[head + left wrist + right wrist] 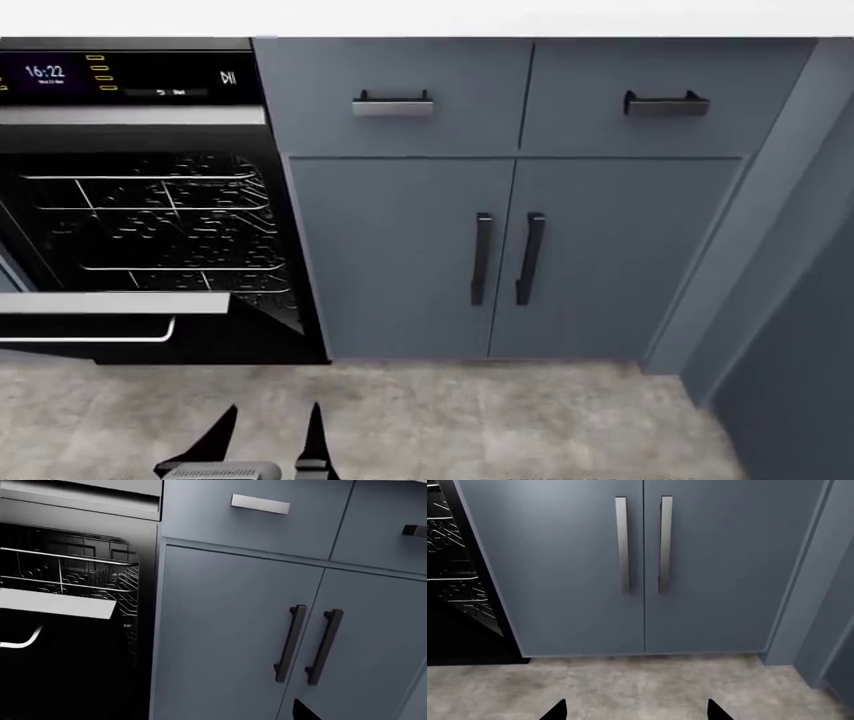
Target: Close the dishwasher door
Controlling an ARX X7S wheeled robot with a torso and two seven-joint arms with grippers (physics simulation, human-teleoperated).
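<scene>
The glossy black dishwasher door [107,325] with its thin silver bar handle [147,337] hung open, left of the blue-grey cabinet doors [507,250]. The left gripper [267,440] and right gripper [637,711] stood spread, empty. Pushing squarely under the door's edge strip looked best.

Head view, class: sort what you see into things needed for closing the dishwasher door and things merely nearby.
Needed:
glossy black dishwasher door with silver bar handle
left tool

Merely nearby:
blue-grey cabinet doors with black handles
wire dish racks
grey speckled floor
</scene>
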